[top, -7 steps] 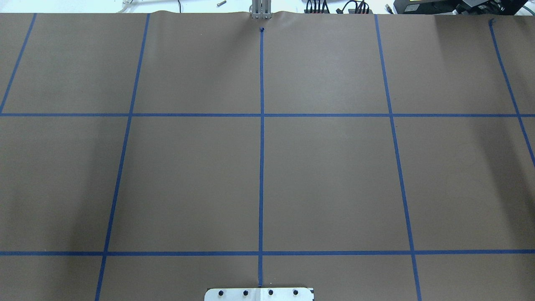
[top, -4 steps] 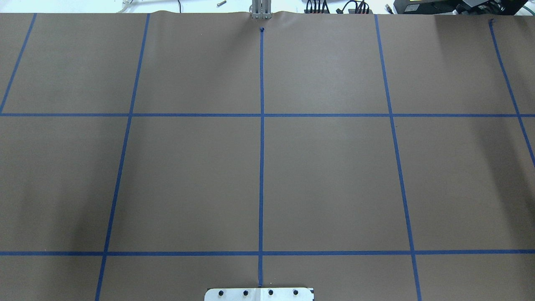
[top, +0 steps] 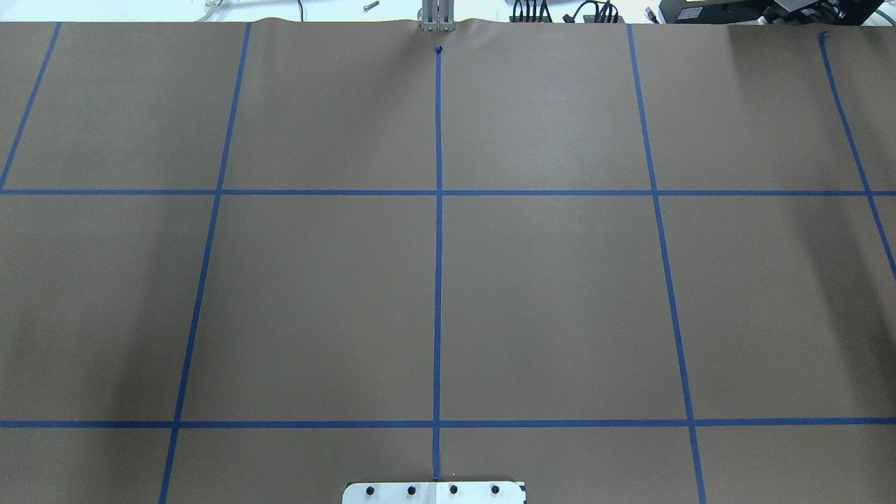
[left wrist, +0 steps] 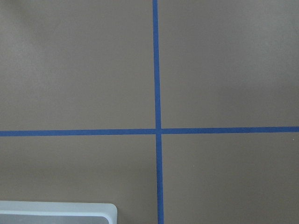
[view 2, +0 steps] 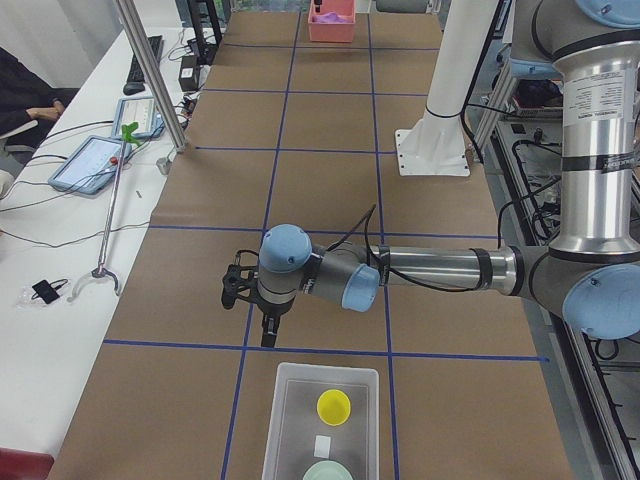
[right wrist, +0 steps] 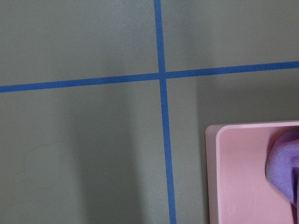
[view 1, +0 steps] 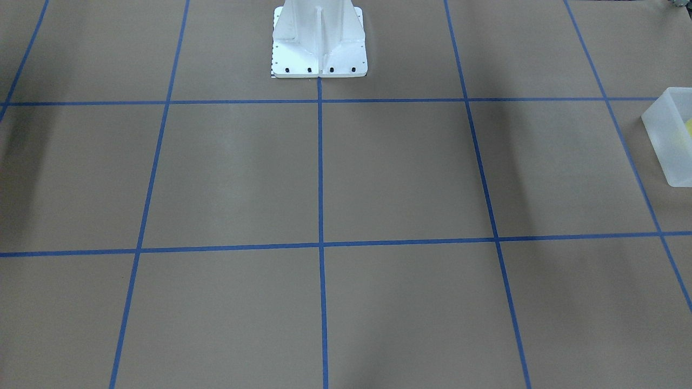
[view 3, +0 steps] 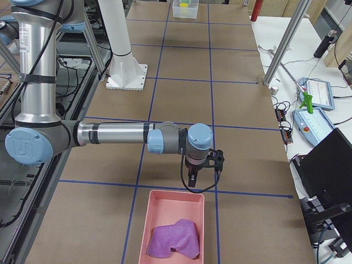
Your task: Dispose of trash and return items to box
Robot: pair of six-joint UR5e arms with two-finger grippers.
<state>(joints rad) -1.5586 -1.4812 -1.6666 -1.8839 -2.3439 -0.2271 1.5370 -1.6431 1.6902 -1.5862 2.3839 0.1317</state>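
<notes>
The frosted white box stands on the table at the robot's left end. In it stand the yellow cup and the mint-green bowl. The box's edge also shows in the front view, and a corner of it shows in the left wrist view. My left gripper hangs over the table just beyond the box. My right gripper hangs just beyond a pink bin that holds a crumpled purple cloth. I cannot tell whether either gripper is open or shut.
The white robot base stands at the table's middle rear. The pink bin's corner and the purple cloth show in the right wrist view. Brown paper with blue tape lines covers the table. Tablets and cables lie on a side bench.
</notes>
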